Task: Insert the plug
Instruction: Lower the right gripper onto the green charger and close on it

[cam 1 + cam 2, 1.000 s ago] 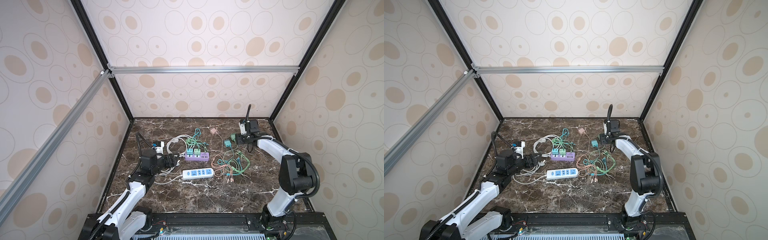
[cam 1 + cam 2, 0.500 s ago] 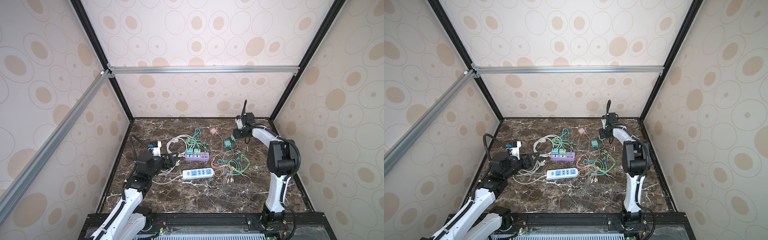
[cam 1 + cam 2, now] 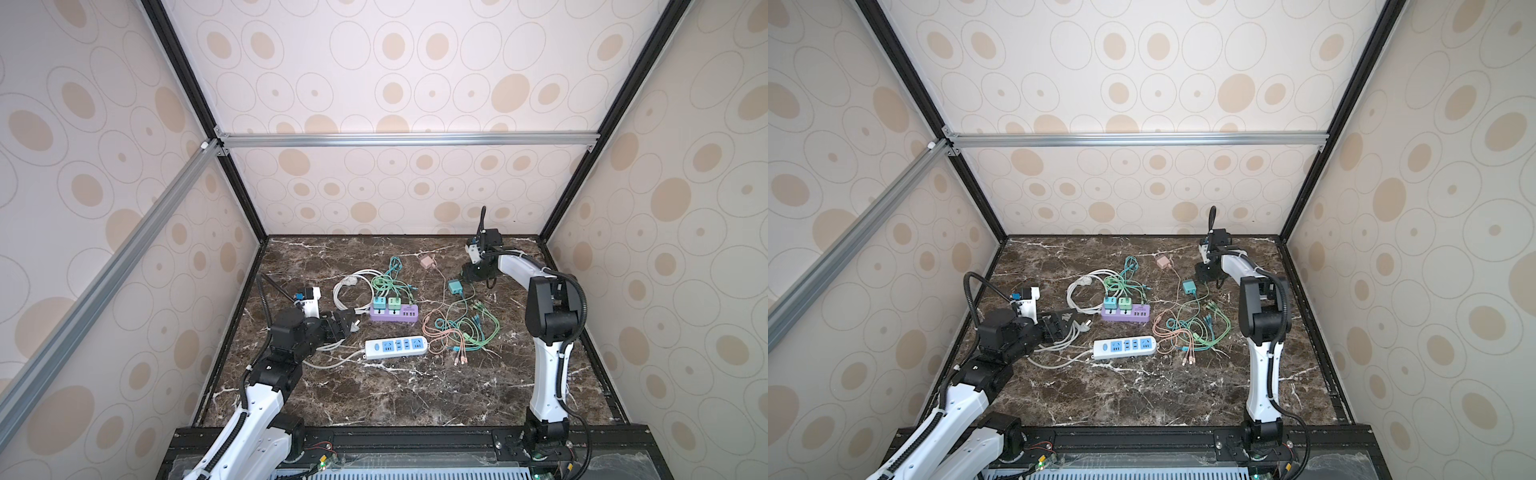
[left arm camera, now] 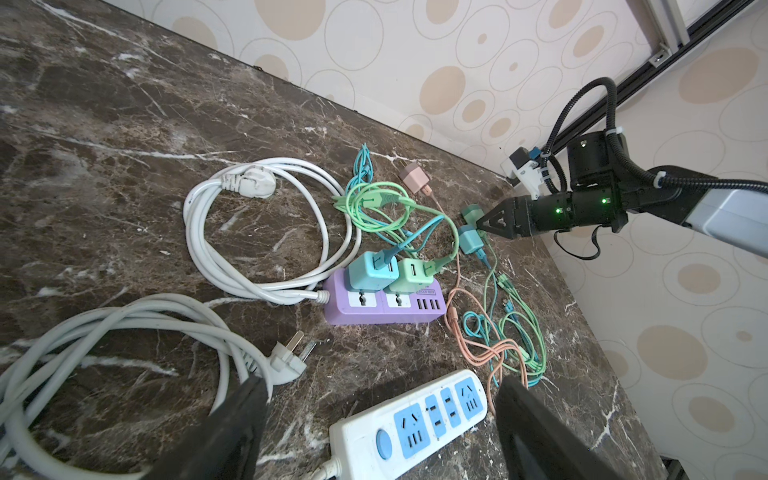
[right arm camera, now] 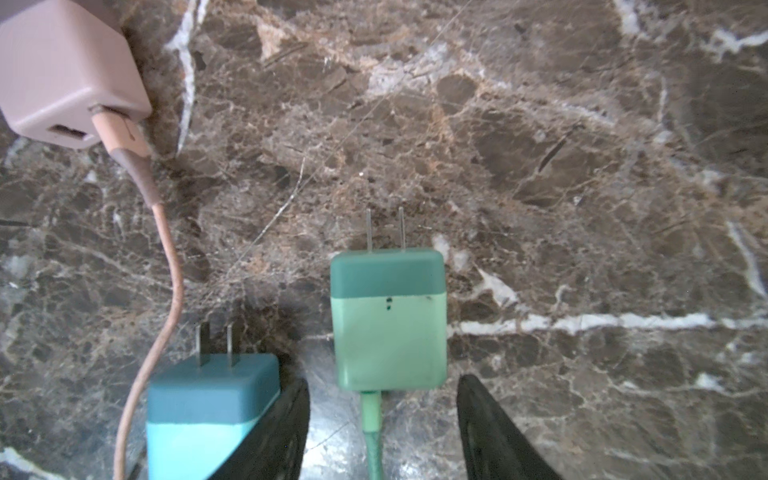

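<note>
Grasp stage: my right gripper (image 5: 383, 378), jaws spread, straddles the cable end of the green charger plug (image 5: 388, 328) on the table (image 5: 540, 124). Next: close, carry it to the purple power strip (image 4: 374, 316). My left gripper (image 4: 379, 380) gapes empty.

Legible text: none recorded. Purple power strip (image 4: 374, 311): one small dark printed line above its USB ports in the left wrist view, too fine to read. White power strip (image 4: 415, 424): no marking that could be read.
</note>
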`<state>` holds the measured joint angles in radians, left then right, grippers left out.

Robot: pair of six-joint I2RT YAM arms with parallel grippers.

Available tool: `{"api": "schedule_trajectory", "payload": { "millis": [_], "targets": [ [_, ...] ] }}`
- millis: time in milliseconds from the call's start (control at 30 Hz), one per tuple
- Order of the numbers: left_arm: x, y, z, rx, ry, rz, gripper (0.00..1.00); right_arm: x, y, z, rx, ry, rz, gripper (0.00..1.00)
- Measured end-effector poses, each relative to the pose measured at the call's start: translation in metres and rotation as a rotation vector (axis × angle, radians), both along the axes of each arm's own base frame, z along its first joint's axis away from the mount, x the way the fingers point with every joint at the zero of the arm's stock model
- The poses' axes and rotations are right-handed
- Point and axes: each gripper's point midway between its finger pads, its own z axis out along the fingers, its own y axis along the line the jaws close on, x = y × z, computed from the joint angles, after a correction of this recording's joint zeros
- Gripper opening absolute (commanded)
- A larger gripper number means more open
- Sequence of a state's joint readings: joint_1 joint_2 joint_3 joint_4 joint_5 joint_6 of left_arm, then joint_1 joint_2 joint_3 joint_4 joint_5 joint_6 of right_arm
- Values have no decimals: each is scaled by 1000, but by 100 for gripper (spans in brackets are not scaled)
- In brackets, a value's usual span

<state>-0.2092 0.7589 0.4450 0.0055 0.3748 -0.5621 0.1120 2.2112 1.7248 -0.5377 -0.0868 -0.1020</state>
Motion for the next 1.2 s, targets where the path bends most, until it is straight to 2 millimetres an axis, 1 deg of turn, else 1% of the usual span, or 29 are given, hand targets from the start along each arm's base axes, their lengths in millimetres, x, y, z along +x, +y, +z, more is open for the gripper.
{"api": "schedule_trajectory", "payload": {
  "millis": [133,367,500,600,767,900,1000,1100,1200],
  "targets": [
    [0,0,-2,1,5,1,86,-4,0,-7,1,26,3,59],
    [2,0,-11,8,37,0,86,-5,2,-11,1,44,13,56],
    [3,-1,-13,9,40,-1,86,-8,2,-15,-10,60,24,56],
    [6,-2,-13,7,36,-1,86,-8,2,-15,-18,61,27,56],
    [9,-3,-23,13,70,-4,86,-4,2,-13,-23,55,33,56],
    [9,-2,-20,13,57,-1,87,2,4,-10,-29,43,44,53],
    [10,-1,-21,17,59,2,87,2,6,-9,-36,42,53,49],
    [15,-2,-26,30,84,0,87,2,8,-9,-41,42,60,49],
    [25,-5,-28,42,106,-6,87,2,8,-9,-47,40,65,54]
  ]
}}
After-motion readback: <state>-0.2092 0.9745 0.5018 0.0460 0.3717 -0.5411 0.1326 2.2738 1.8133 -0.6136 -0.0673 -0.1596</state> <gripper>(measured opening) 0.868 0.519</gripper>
